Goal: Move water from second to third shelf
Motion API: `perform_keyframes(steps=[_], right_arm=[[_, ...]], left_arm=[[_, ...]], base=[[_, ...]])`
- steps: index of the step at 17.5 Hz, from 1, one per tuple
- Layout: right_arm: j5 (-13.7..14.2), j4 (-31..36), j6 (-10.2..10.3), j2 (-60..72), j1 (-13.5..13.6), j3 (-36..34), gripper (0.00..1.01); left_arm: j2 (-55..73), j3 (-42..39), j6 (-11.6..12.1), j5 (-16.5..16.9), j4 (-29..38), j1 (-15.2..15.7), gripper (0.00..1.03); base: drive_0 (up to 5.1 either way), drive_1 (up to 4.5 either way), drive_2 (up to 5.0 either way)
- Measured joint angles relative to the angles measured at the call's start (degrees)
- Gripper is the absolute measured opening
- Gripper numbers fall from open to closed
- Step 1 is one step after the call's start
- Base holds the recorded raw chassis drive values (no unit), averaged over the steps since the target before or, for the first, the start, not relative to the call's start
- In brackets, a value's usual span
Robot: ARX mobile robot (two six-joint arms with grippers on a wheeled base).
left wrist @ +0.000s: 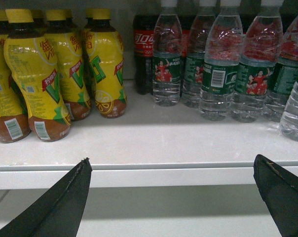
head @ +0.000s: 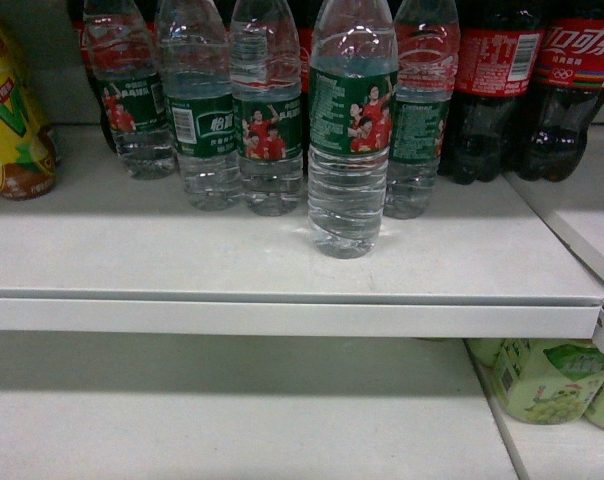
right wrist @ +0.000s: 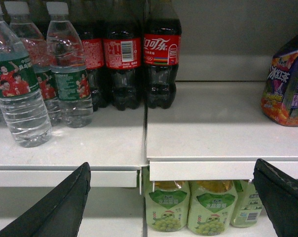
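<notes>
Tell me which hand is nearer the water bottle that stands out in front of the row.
Right, though only slightly. The front water bottle stands up and left of the open right hand, closer in its view. From the open left hand it sits at the far right edge.

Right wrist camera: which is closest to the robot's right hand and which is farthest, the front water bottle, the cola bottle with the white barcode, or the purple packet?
1. Front water bottle, left, near the shelf edge.
2. Purple packet, far right, mid-shelf.
3. Cola bottle with the barcode, back row.
The right hand is open, below the shelf.
</notes>
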Motion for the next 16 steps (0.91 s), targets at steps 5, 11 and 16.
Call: perform_keyframes(steps=[5,11,16], right_arm=[[0.0,0.0,0.0,0.0,0.0,0.0,0.98],[-0.02,0.0,0.0,0.0,0.0,0.0,0.98],[0.0,0.0,-0.02,0.0,0.0,0.0,0.98]], left_arm=[[0.0,0.0,0.0,0.0,0.0,0.0,0.98],[0.0,0.0,0.0,0.0,0.0,0.0,0.98],[0.0,0.0,0.0,0.0,0.0,0.0,0.98]], base=[[0.0,0.0,0.0],[0.0,0.0,0.0],[0.0,0.0,0.0]])
